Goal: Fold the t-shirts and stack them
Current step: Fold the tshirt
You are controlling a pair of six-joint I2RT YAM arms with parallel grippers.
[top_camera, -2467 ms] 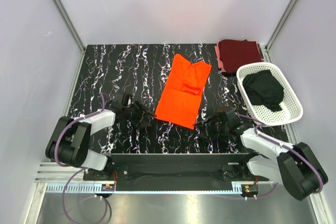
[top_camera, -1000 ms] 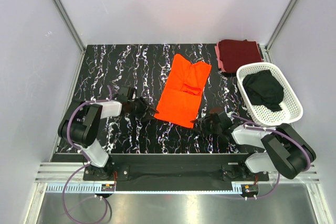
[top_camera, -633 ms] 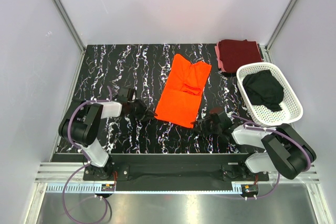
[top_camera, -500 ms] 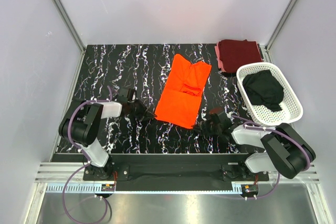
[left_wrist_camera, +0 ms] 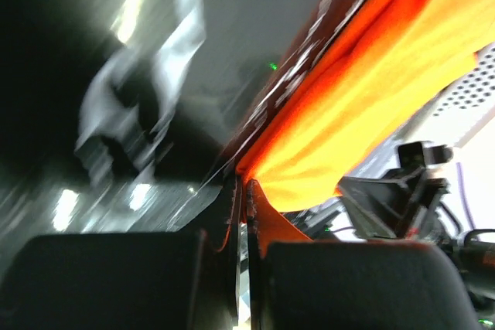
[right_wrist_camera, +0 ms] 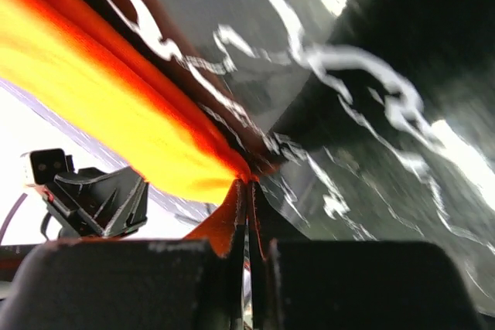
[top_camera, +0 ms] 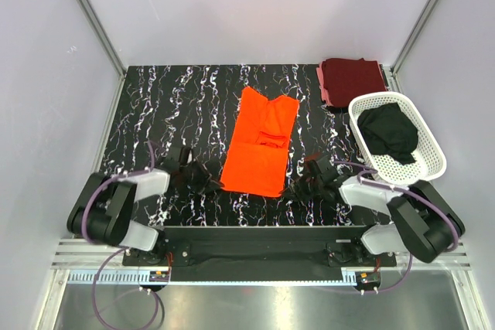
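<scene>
The orange t-shirt (top_camera: 257, 144) lies lengthwise on the black marbled table (top_camera: 186, 106), folded into a long strip. My left gripper (top_camera: 215, 184) is shut on its near left corner, the orange t-shirt (left_wrist_camera: 371, 90) pinched between the fingers at the gripper (left_wrist_camera: 243, 191). My right gripper (top_camera: 291, 188) is shut on the near right corner, with the orange t-shirt (right_wrist_camera: 100, 90) clamped at the gripper (right_wrist_camera: 247, 191). A folded maroon t-shirt (top_camera: 352, 79) rests at the far right corner. The black t-shirt (top_camera: 389, 132) lies crumpled in the white basket (top_camera: 424, 164).
The white perforated basket stands at the right edge, just beyond my right arm. Grey walls and metal posts enclose the table on three sides. The arms' black base rail (top_camera: 255, 239) runs along the near edge.
Both grippers have closed on the orange t-shirt's near corners and pulled it toward the near edge. The shirt now lies straighter and closer to me.
</scene>
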